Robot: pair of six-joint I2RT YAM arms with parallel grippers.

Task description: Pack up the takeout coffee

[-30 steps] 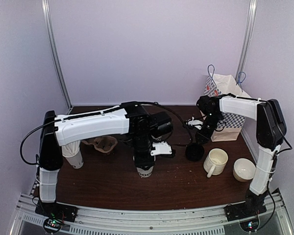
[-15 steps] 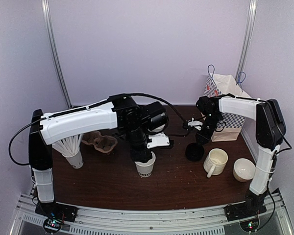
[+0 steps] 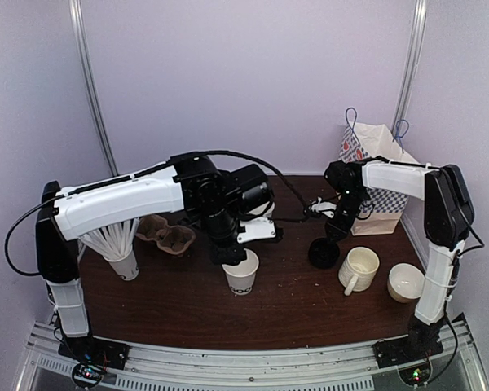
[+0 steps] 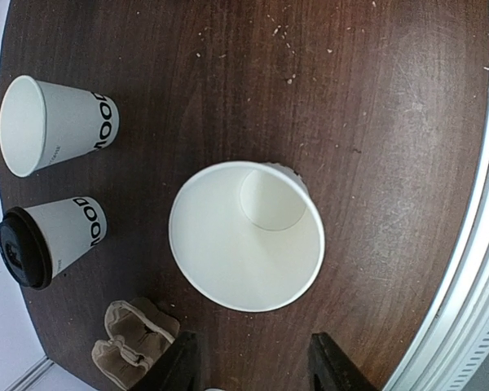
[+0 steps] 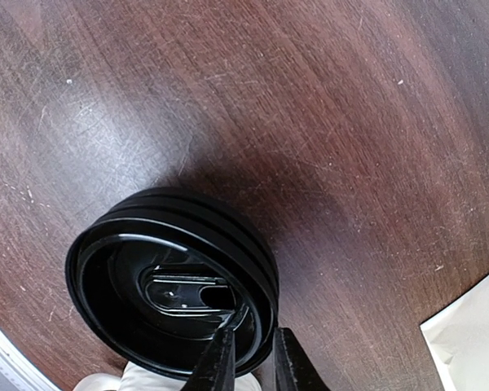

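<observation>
Packing looks barely begun. A tall white paper cup with dark lettering [image 4: 246, 236] stands upright, open and empty in the middle of the dark wooden counter [image 4: 375, 98]. The left gripper [image 4: 257, 368] hangs directly above it, jaws about half open with nothing between them. In the left wrist view two more cups of the set stand well off to one side. One is a second unlidded paper cup [image 4: 59, 122]; the other is a paper cup capped with a black lid [image 4: 55, 240]. So, as far as the pictures show, one cup is capped and two need lids.

The right gripper [image 5: 248, 358] is down at the stack of round black plastic lids [image 5: 171, 277]. Its jaws are nearly together, pinching the rim of the stack with one finger inside and one outside. Whether only the top lid is caught cannot be told.

The moulded brown cardboard carrier [image 3: 169, 239] appears empty, and the patterned paper bag with blue handles [image 3: 373, 175] stands at the back right. Nothing visible is packed.

The open cup has bare counter all round it, with the metal rail [image 4: 482, 244] at the near edge beyond. The lids are more hemmed in: a cream ceramic mug [image 3: 359, 269] stands just beside them, with the bag behind. A lift straight up looks like the safest exit there.
</observation>
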